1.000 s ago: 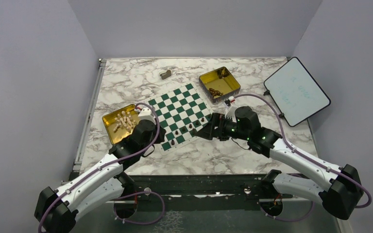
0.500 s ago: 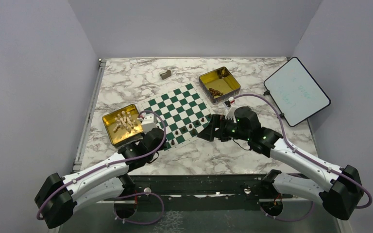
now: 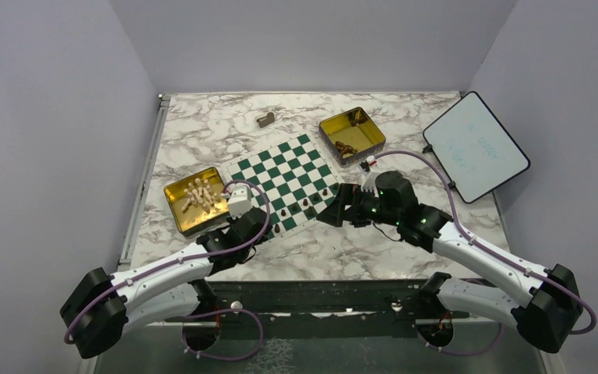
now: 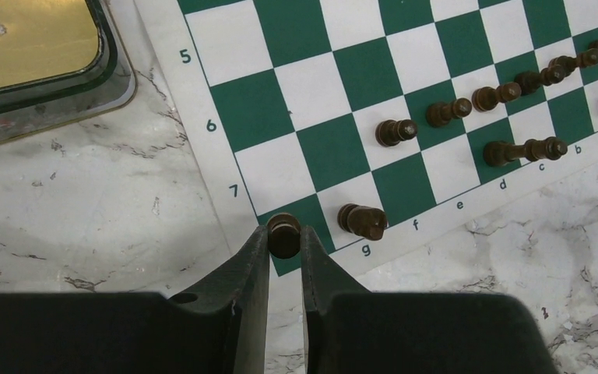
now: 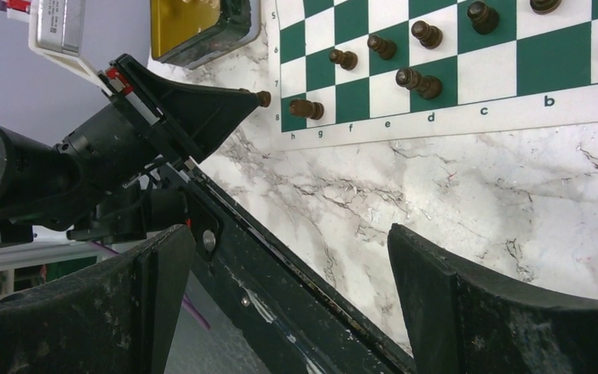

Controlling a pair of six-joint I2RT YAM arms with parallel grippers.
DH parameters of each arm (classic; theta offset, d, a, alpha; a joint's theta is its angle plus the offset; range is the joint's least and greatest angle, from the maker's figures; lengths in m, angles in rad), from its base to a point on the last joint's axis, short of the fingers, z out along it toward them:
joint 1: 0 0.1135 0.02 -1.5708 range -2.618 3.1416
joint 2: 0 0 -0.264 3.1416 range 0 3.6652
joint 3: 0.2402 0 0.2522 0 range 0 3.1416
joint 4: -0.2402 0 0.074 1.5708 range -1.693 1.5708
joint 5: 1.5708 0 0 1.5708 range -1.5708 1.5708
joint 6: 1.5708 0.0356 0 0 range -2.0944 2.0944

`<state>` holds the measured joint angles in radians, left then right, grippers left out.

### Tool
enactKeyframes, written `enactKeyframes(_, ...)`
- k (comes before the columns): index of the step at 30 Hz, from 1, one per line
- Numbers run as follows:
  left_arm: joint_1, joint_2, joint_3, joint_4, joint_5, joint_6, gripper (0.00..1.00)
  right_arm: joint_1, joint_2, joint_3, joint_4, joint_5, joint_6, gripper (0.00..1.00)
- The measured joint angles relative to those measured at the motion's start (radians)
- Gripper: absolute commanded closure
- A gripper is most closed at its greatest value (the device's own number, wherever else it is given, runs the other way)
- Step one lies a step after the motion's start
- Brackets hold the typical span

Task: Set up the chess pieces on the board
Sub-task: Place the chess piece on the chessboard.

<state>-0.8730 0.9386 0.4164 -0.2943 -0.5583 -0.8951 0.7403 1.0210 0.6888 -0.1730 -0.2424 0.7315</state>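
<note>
Left claw [image 4: 284, 238]: I've got it pinched narrow around one chess piece [image 4: 284, 229], right at the board [image 4: 226, 47] corner square.
Right claw [image 5: 292, 249]: spread wide, holding nothing, over the counter [image 5: 452, 179] beside the board's edge.

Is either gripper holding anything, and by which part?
The left gripper pinches a dark chess piece by its sides, between its fingertips; the right gripper is open, holding nothing.
</note>
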Motion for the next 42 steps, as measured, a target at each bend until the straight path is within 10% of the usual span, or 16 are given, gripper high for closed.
enactKeyframes(42,-0.065,0.148,0.000,0.063,-0.026,-0.047,0.83,0.000,-0.029,0.015,-0.010,0.023,-0.009,0.00)
